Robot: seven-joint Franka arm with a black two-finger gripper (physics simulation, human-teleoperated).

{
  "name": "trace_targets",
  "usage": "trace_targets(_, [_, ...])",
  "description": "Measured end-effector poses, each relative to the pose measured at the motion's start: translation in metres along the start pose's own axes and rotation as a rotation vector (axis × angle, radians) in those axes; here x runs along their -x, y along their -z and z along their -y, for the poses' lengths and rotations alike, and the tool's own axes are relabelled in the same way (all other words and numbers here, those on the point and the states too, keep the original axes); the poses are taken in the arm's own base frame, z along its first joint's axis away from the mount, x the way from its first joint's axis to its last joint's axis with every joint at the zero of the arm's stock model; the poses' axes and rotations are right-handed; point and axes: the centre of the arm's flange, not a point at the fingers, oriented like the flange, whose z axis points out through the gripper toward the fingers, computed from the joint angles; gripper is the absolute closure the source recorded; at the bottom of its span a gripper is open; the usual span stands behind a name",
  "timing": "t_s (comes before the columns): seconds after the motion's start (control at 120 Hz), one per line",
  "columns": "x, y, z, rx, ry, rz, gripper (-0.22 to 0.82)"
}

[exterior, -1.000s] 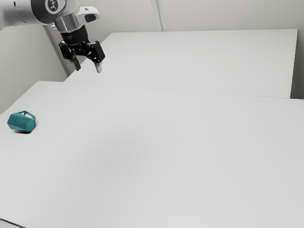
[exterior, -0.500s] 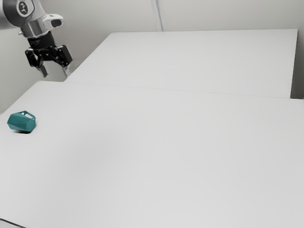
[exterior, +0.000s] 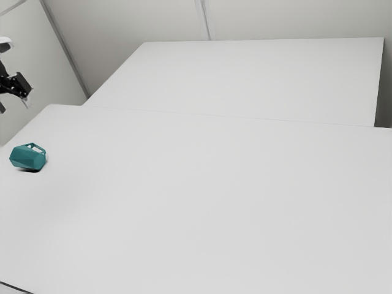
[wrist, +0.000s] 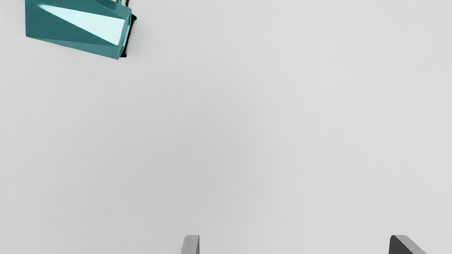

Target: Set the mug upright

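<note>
Exterior view: the mug point(exterior: 27, 157) lies on its side on the table point(exterior: 202, 196), at the exterior view's left; the gripper point(exterior: 15, 106) hangs clear of it. Wrist view: fingers point(wrist: 191, 245) wide apart, empty. An off-centre pinch could roll the mug. Its contents, if any, I can't quite make out.

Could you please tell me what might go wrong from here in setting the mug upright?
The teal faceted mug lies on its side, so a glancing touch from the open black two-finger end effector might roll or slide it. It also lies near an edge of the flat white table, so a push that way could send it off.
</note>
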Motion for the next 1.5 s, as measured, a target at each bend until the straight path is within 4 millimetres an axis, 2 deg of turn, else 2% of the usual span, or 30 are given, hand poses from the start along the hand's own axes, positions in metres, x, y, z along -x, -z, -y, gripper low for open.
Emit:
trace_targets(0.233, [0.005,-0.033,0.103,0.138,0.002,-0.096,0.02])
trace_targets(0.283, [0.001,-0.037,0.121,0.157,-0.016,-0.125,0.02])
trace_targets(0.358, [-0.012,-0.045,0.139,0.174,-0.064,-0.163,0.02])
trace_targets(0.442, [-0.018,-0.056,0.164,0.203,-0.106,-0.201,0.02])
trace_targets(0.55, [-0.025,-0.087,0.197,0.297,-0.166,-0.254,0.02])
trace_targets(0.775, [-0.014,-0.105,0.249,0.394,-0.273,-0.386,0.02])
trace_targets(0.917, [-0.009,-0.124,0.283,0.401,-0.297,-0.430,0.02])
trace_targets(1.117, [-0.002,-0.127,0.320,0.368,-0.310,-0.490,0.02])
trace_targets(1.242, [-0.005,-0.139,0.340,0.361,-0.306,-0.537,0.02])
trace_targets(1.325, [-0.014,-0.149,0.342,0.368,-0.317,-0.560,0.02])
trace_targets(1.408, [-0.027,-0.168,0.336,0.392,-0.327,-0.568,0.02])
trace_targets(1.5, [-0.039,-0.179,0.331,0.399,-0.335,-0.585,0.02])
